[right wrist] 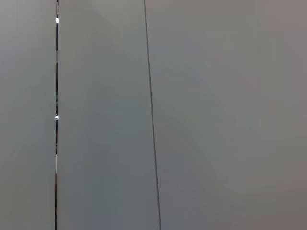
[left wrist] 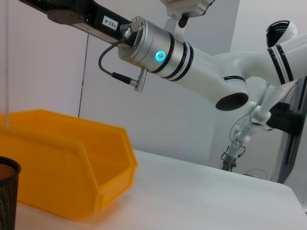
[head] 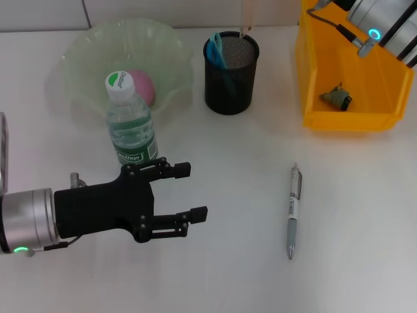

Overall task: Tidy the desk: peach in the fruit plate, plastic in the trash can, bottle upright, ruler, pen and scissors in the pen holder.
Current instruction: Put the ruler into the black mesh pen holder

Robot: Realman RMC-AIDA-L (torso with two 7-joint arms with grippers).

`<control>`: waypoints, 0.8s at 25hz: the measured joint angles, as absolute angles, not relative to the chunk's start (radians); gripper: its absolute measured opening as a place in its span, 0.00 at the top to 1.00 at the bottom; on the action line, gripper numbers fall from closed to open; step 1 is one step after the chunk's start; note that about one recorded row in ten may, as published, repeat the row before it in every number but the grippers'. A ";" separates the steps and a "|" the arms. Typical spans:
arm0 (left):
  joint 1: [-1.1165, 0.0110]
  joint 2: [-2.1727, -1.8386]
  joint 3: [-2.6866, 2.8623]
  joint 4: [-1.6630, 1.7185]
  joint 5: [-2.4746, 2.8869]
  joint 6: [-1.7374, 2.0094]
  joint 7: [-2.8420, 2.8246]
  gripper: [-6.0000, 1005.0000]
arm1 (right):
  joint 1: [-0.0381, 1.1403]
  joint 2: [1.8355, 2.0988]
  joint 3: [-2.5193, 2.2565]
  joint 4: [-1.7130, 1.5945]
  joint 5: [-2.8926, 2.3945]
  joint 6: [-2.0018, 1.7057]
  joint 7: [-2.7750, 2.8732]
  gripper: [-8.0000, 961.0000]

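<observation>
Head view. The left gripper [head: 195, 192] is low over the desk, wrist level, its two black fingers apart and holding nothing, pointing toward the centre of the desk. The water bottle [head: 130, 124] stands upright just behind the fingers, apart from them, which suggests the bottle step is done. Behind the bottle, the peach [head: 142, 87] lies in the green fruit plate [head: 85, 55]. Farther ahead of the fingers stands the mesh pen holder [head: 231, 75], with blue-handled scissors [head: 215, 49] inside and what looks like the ruler [head: 246, 19] held upright above it by the right gripper. The pen [head: 293, 212] lies flat on the desk, well beyond the fingertips on the side they point to; it and the ruler appear to be the items outstanding. The crumpled plastic [head: 336, 98] sits in the orange bin [head: 384, 117] serving as trash can. The right arm [head: 384, 26] is raised over that bin; its gripper is out of frame.

Left wrist view. The camera looks across the desk: the orange bin [left wrist: 72, 163] and the rim of the pen holder [left wrist: 7, 191] are in sight, with the right arm [left wrist: 192, 57] held high above the bin. The left fingers do not appear.

Right wrist view. Only a plain wall; no gripper or task item shown.
</observation>
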State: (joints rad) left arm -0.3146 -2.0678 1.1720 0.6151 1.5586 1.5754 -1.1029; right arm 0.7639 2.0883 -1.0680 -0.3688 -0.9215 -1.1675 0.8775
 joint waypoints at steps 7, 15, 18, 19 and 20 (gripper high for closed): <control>-0.318 -2.068 1.192 0.612 1.559 1.559 -1.103 0.19 | 0.781 2.088 -1.068 -0.311 -0.922 -1.119 0.851 0.56; -0.319 -2.071 1.216 0.612 1.559 1.545 -1.103 0.19 | 0.807 2.092 -1.067 -0.272 -0.922 -1.118 0.776 0.56; -0.319 -2.071 1.216 0.612 1.559 1.543 -1.103 0.19 | 0.815 2.092 -1.072 -0.260 -0.922 -1.117 0.752 0.56; -0.319 -2.071 1.216 0.612 1.559 1.541 -1.103 0.19 | 0.816 2.092 -1.075 -0.258 -0.922 -1.117 0.744 0.56; -0.319 -2.071 1.217 0.612 1.559 1.539 -1.103 0.19 | 0.820 2.092 -1.084 -0.253 -0.922 -1.116 0.736 0.56</control>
State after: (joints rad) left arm -0.3191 -2.0710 1.2165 0.6120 1.5585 1.5393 -1.1029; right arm 0.8203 2.0924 -1.0838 -0.2529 -0.9217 -1.1158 0.7357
